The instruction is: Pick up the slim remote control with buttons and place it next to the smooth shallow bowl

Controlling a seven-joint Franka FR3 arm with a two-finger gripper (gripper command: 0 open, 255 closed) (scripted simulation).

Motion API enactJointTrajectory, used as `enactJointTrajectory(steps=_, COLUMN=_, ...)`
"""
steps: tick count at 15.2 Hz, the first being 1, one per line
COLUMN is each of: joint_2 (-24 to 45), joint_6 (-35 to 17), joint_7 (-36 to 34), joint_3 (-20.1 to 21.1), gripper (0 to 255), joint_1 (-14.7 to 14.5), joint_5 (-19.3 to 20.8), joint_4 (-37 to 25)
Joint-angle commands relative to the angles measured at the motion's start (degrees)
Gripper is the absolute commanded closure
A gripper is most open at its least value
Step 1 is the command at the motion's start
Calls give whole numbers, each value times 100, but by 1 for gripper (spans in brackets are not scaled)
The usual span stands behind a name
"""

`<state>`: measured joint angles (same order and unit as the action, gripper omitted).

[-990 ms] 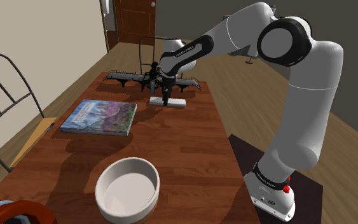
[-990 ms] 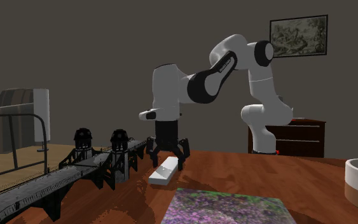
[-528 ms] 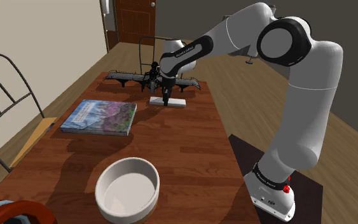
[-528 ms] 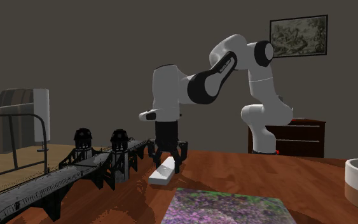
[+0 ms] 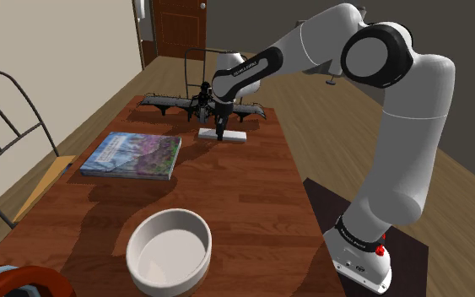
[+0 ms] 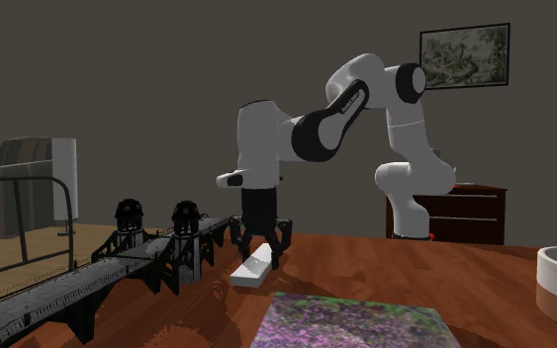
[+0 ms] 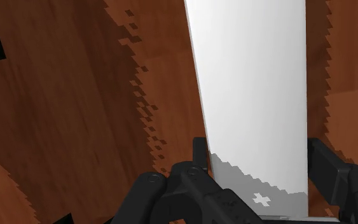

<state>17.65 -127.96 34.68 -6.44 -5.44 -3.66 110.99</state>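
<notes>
Wrist view has the tool clamped on the remote, one black finger against each long edge, with the remote lying flat on the bench.

My worry is whether the grip holds. The remote's length runs out to both sides of the fingers, so I judge I am holding it near its middle. On the lift either end could droop or pivot between the pads, and those plain smooth sides give little to bite on. If it slips it drops back onto the wood.

From the shoulder view, the toy bridge stands just beside the tool, so a sideways move before I gain height could catch it. The bowl is well apart at the near end, and the book lies off to one side between them. Coming down too close could knock the bowl's rim.

The bench is dark reddish wood with a glossy look. Around it I see a wood plank floor, a metal chair, a brown door, grey walls and a framed picture.
</notes>
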Motion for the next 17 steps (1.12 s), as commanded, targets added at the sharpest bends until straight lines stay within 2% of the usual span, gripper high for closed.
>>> enactJointTrajectory(steps=1, joint_2=4, joint_6=6, joint_7=-5, joint_3=-1, gripper=255, joint_1=0, joint_5=-1, joint_4=5)
enactJointTrajectory(steps=17, joint_2=-538, joint_6=1088, joint_7=-84, joint_3=-31, gripper=255, joint_1=-19, joint_5=100, joint_4=-540)
